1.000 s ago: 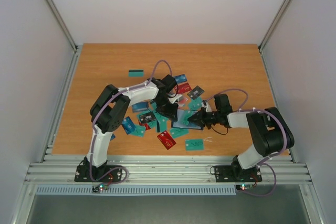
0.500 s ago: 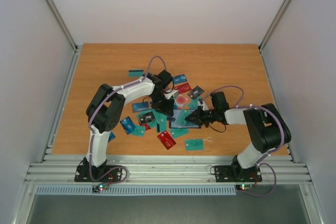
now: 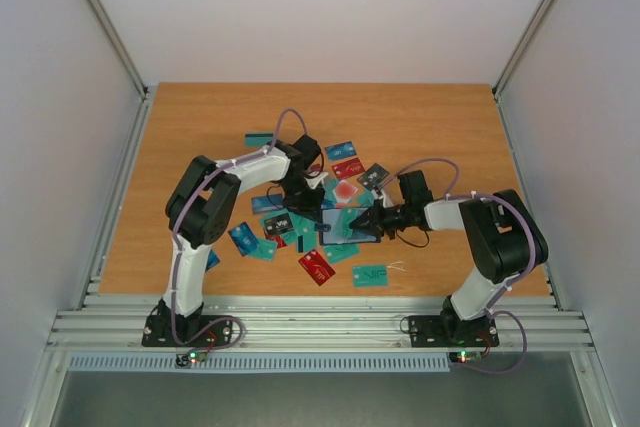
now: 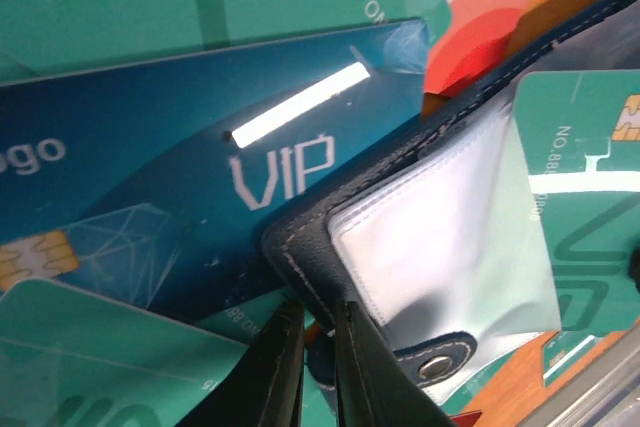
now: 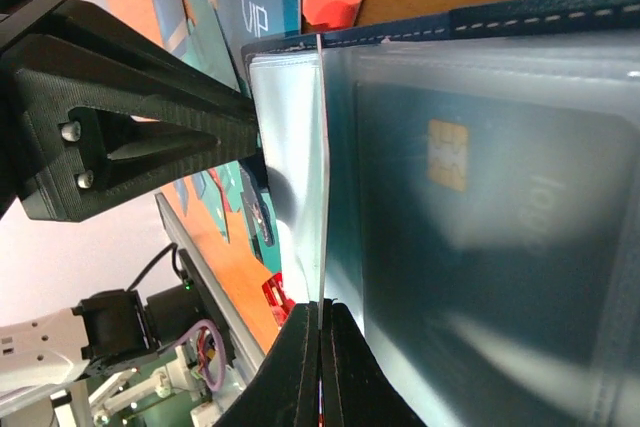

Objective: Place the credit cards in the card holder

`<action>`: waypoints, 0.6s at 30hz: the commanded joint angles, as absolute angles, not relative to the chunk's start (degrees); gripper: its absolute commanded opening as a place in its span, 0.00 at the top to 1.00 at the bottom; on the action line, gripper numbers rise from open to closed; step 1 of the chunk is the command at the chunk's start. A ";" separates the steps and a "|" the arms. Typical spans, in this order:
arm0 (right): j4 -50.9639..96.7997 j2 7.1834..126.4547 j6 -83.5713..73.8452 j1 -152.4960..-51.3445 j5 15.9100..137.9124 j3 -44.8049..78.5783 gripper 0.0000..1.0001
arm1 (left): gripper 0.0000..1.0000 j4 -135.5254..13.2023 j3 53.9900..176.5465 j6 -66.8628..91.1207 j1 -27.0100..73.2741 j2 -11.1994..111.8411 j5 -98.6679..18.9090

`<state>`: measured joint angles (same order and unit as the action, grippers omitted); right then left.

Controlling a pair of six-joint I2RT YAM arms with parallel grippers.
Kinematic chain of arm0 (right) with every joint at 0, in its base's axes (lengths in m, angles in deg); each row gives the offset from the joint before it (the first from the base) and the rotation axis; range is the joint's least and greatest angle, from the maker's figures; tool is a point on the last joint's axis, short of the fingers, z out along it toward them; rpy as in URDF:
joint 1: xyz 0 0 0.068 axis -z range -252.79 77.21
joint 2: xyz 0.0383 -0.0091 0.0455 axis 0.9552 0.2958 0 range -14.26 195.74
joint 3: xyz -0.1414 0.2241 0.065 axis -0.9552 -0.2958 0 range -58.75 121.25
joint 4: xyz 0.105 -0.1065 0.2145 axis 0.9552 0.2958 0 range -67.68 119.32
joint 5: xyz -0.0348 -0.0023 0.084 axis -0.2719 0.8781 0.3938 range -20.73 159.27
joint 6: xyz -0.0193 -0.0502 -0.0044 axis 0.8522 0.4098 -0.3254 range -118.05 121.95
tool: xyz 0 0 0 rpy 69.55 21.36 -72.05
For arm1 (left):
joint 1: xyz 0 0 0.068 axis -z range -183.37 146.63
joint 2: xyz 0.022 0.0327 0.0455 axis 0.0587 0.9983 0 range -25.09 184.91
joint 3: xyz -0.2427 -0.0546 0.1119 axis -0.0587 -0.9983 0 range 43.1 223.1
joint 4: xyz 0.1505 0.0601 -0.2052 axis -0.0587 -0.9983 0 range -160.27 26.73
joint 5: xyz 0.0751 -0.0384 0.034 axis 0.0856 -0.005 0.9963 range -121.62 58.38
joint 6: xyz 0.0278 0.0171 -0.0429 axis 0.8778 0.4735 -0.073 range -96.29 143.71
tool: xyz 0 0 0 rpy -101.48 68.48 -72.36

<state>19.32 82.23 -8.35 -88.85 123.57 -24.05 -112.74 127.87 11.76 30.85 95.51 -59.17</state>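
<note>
Pinching with the right gripper (image 5: 320, 312) a teal credit card over the dark navy stitched folding card holder (image 3: 350, 227). Nearly closed with the left gripper (image 4: 318, 347) at the holder's left hem; unclear whether gripping. Just beyond that hem: glossy blue and teal rectangular credit cards (image 4: 200, 147), long axis crosswise to that gripper, nearer the left arm.

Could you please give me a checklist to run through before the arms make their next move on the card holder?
1. Dark navy folding card holder lying open: ok.
2. Right gripper shut on a teal credit card: ok.
3. Left gripper holding the holder's rim: cannot tell; jaws almost together.
4. Dark plastic chip card seated behind the plastic pocket: ok.
5. Blue plastic VIP card free of the holder: not ok; the holder's corner overlaps it.
</note>
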 commanded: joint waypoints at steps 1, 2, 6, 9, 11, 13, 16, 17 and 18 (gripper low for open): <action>20.89 82.98 -6.03 -89.14 125.68 -22.29 0.99 | 0.89 -110.87 128.16 12.03 31.04 98.23 -59.43; 20.99 83.03 -5.89 -89.14 126.08 -22.15 0.99 | 0.89 -110.77 128.16 12.10 31.08 98.49 -59.52; 21.78 82.85 -5.80 -89.14 127.33 -22.14 0.99 | 0.89 -110.34 128.27 12.10 31.08 99.30 -59.66; 24.11 81.81 -5.13 -89.15 127.33 -22.80 0.99 | 0.89 -110.29 128.35 12.10 31.08 99.60 -59.65; 24.55 81.67 -4.51 -89.14 127.72 -23.44 0.99 | 0.89 -110.08 128.35 11.96 31.04 99.71 -59.79; 25.18 81.98 -3.68 -89.14 128.22 -23.51 0.99 | 0.89 -109.98 128.40 12.01 31.07 99.93 -59.92; 26.32 82.72 -2.54 -89.14 128.82 -23.25 0.99 | 0.89 -110.09 128.44 12.05 31.08 100.13 -59.92; 26.43 82.76 -2.35 -89.14 129.22 -23.24 0.99 | 0.89 -110.06 128.44 12.10 31.09 100.23 -59.92; 27.07 82.77 -1.90 -89.14 129.57 -23.05 0.99 | 0.89 -110.13 128.44 12.07 31.09 100.37 -59.93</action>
<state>24.19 82.42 -4.94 -88.83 126.24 -23.22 -112.54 128.48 11.74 30.74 96.58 -61.53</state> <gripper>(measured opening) 0.022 0.112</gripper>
